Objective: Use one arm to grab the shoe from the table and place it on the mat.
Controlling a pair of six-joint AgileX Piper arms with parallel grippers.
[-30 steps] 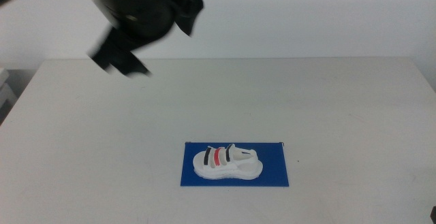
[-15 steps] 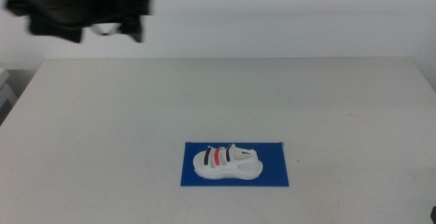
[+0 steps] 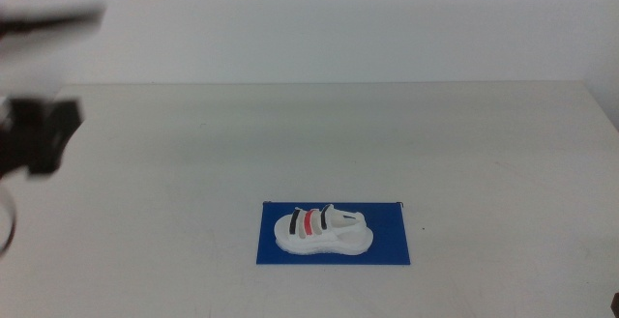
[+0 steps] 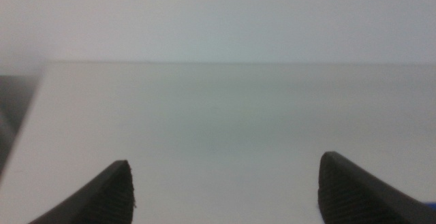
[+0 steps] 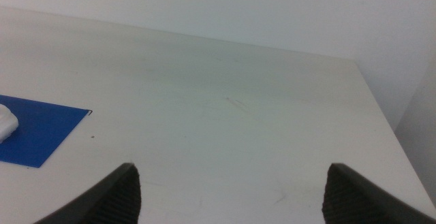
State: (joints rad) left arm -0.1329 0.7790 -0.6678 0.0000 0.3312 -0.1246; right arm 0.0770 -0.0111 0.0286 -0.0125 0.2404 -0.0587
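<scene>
The white shoe (image 3: 322, 231) with two black straps and a red one between lies on its sole on the dark-blue mat (image 3: 387, 239), near the table's front middle. Nothing touches it. The left arm (image 3: 34, 134) shows as a dark blur at the picture's left edge, far from the shoe. Its left gripper (image 4: 225, 183) is open over bare table with nothing between the jaws. The right gripper (image 5: 231, 186) is open too, low over the table's right side, with a corner of the mat (image 5: 37, 132) and the shoe's tip (image 5: 5, 123) in its view.
The white-grey table (image 3: 435, 144) fills most of the middle view, with a pale wall behind it. A dark gap shows beyond the table's left edge (image 4: 17, 108). Small dark specks lie on the table near the mat.
The left arm has swung from above the table's back left out and down to the picture's left edge. Shoe and mat have stayed put.
</scene>
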